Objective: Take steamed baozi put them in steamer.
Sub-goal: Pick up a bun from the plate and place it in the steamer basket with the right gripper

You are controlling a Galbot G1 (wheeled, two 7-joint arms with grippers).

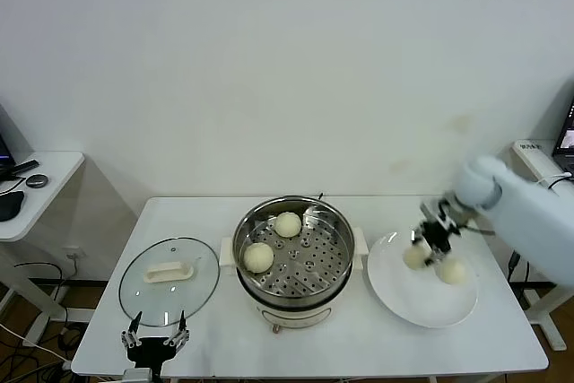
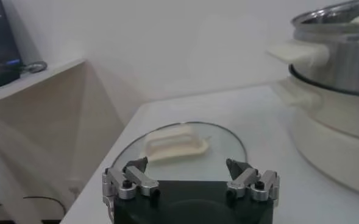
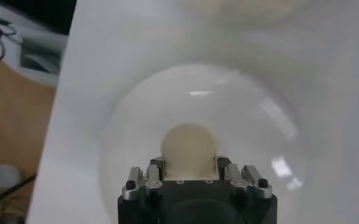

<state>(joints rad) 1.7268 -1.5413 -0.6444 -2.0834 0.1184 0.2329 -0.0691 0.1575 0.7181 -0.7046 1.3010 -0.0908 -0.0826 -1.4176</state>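
Left end effector (image 1: 155, 339) nearest you, parked, fingers apart. Right end effector (image 3: 190, 172) clamped on baozi (image 3: 189, 143) over plate (image 1: 395, 289) — lift, carry to steamer (image 1: 339, 230) next.

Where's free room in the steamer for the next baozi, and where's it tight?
Inside the steamer, the tray's right and front parts are bare. The rear-left is taken: one baozi at the back, another at the left wall. The plate is crowded near its rear, where the right gripper has its jaws around a baozi, with another beside it.
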